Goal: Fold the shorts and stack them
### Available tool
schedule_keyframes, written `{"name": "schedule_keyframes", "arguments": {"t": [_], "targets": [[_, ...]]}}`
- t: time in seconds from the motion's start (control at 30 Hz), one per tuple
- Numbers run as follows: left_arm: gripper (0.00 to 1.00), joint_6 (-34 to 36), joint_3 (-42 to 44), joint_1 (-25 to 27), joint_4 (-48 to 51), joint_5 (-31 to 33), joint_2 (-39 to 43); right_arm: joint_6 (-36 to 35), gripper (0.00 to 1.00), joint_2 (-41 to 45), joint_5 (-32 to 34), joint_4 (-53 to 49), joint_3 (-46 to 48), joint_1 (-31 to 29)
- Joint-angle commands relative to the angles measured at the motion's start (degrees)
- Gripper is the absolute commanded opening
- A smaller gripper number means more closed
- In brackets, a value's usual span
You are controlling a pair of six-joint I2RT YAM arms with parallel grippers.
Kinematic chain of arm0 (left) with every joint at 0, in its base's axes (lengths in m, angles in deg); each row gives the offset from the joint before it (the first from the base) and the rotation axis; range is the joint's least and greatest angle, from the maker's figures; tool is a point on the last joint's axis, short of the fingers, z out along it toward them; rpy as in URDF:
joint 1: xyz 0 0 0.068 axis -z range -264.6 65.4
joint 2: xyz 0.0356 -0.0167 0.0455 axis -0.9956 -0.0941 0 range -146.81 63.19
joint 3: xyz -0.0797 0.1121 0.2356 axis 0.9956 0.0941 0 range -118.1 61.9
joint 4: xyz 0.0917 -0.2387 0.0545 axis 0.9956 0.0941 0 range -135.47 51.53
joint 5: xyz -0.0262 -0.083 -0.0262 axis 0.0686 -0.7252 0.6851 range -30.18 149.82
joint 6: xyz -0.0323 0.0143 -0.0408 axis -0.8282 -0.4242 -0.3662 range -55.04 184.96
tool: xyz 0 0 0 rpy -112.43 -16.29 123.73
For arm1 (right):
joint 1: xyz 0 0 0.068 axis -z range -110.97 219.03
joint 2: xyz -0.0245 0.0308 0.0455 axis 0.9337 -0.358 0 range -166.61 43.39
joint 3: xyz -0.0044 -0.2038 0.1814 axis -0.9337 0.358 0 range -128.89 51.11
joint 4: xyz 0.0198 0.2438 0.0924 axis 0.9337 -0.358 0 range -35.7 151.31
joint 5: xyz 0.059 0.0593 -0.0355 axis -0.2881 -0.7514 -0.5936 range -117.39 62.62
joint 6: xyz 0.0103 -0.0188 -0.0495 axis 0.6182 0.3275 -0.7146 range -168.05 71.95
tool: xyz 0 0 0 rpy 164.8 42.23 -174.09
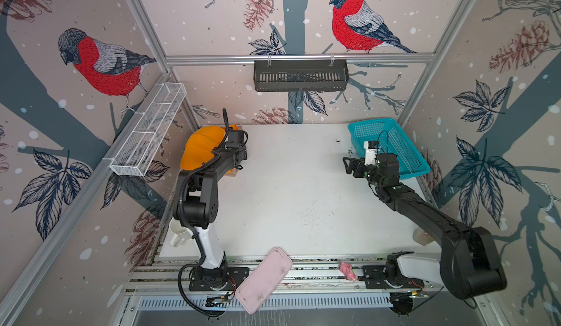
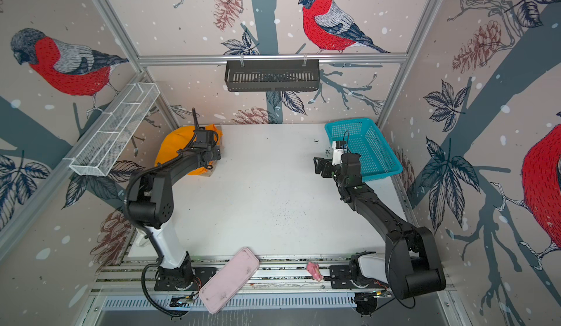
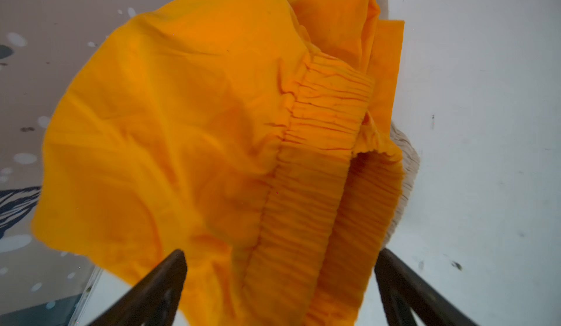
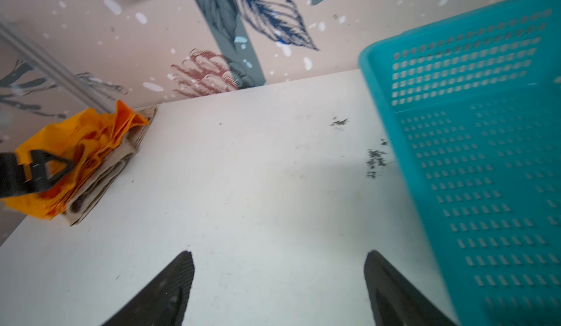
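The orange shorts [image 3: 182,127] were seen lying on beige shorts [image 4: 103,172], the waistband [image 3: 328,121] running between the spread left fingers [image 3: 158,294], apparently ungripped; the right fingers [image 4: 164,291], also spread, were positioned well apart.

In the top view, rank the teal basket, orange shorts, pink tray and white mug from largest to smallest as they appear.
1. teal basket, clearly largest.
2-3. pink tray and orange shorts look close; the left arm covers part of the shorts, so I won't rank them.
4. white mug, smallest, partly behind the arm.
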Motion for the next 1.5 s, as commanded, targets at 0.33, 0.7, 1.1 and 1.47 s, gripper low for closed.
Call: {"name": "schedule_keyframes", "arguments": {"t": [0.33,0.7,1.1,1.47], "targets": [[0.97,3.1,40.5,-0.2,-44.0,-0.3,32.6,-5.6,1.00,3.4,24.5,11.9,11.3,10.5],[0.97,7.4,53.0,-0.8,-69.6,-2.3,22.8,-15.2,1.00,-8.2,17.6,38.0,19.0,7.6],[0.97,7.8,57.3,-1.6,-84.8,-6.5,12.9,-15.4,1.00,-15.2,17.8,54.3,25.3,7.3],[0.97,8.0,57.4,-1.6,-85.1,-6.5,12.8,-14.8,1.00,-14.8,16.7,51.9,24.4,8.0]]}}
